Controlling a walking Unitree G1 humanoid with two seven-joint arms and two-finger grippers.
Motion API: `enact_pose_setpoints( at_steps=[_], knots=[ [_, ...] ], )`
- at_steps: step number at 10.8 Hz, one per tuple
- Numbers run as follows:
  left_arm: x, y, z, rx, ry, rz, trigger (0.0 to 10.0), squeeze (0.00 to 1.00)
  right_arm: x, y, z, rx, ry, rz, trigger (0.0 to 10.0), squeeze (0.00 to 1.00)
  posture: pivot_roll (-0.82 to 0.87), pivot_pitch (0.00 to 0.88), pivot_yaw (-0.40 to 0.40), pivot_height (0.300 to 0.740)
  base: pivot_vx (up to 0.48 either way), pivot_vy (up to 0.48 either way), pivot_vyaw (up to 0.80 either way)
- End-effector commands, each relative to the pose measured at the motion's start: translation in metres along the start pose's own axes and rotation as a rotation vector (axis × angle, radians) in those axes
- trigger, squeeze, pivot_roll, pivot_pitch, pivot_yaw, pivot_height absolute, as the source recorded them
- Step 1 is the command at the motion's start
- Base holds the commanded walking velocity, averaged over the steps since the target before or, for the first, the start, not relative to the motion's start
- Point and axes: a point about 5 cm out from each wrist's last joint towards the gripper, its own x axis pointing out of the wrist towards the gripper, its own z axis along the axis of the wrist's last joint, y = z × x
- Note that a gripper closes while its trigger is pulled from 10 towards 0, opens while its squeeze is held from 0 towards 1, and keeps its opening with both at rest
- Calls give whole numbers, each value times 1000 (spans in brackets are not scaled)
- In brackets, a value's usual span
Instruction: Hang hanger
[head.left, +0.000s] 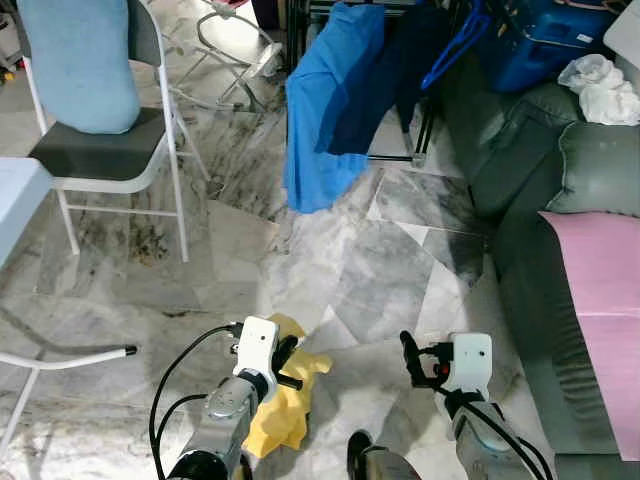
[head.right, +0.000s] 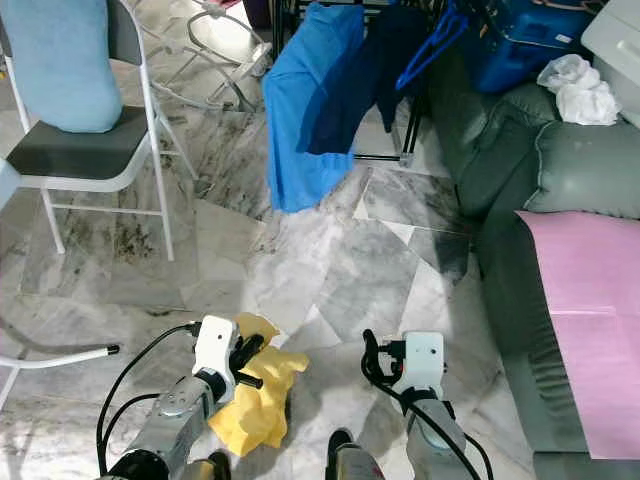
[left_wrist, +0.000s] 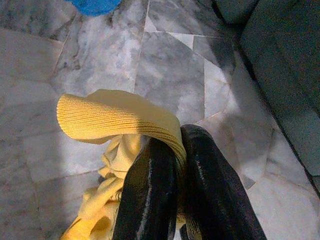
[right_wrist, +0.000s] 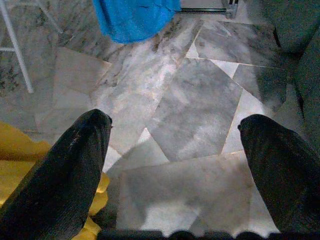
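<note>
Grey-white marble floor (head.left: 390, 270), cluttered room. Far left, white metal folding chair (head.left: 110, 150) with pale blue cushion (head.left: 80, 60) leaning on its back. Left pincer (head.left: 285, 365) high over the floor, clamped on yellow ribbed knit cloth (head.left: 285, 405); cloth bunches below it, folded edge pinched between both fingers (left_wrist: 150, 195). Bright blue garment (head.left: 325, 110) and dark navy one (head.left: 385, 85) hang from black rack (head.left: 425, 135) at the back. Right pincer (head.left: 412, 362) spread wide, holding nothing, near the dark green sofa (head.left: 530, 200). Pink sheet (head.left: 600, 310) lies on the sofa, white crumpled cloth (head.left: 600, 85) farther back. Can't make out a hanger.
</note>
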Motion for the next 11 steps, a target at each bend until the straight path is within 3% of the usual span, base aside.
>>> enact_pose_setpoints(
  at_steps=[1,5,6,7,8,9,10,11],
  knots=[
    [-1,-1,-1,11,5,-4,10000,0,-4,-2,-5,-3,23,-5,10000,0,-122,202,-8,740,0,0,0],
    [6,-8,12,11,-49,-32,10000,0,-2,-4,-2,-7,18,-14,10000,0,-130,201,-12,740,0,0,0],
    [13,-9,37,44,-144,-65,10000,0,-1,-6,16,-69,-71,-32,10000,0,-125,206,-18,740,0,0,0],
    [22,-15,79,115,-275,-112,10000,0,2,-2,36,-119,-148,-9,10000,0,-124,206,-16,740,0,0,0],
    [26,-27,135,262,-475,-162,10000,0,7,0,46,-121,-174,-2,10000,0,-122,202,-10,740,0,0,0],
    [25,-43,174,355,-619,-216,10000,0,9,2,46,-119,-174,-2,10000,0,-121,199,-3,740,0,0,0],
    [23,-55,196,396,-692,-250,10000,0,10,5,46,-118,-177,-3,10000,0,-125,197,6,740,0,0,0],
    [21,-54,198,416,-702,-248,10000,0,7,6,45,-85,-177,-25,10000,0,-130,198,23,740,0,0,0]
  ],
)
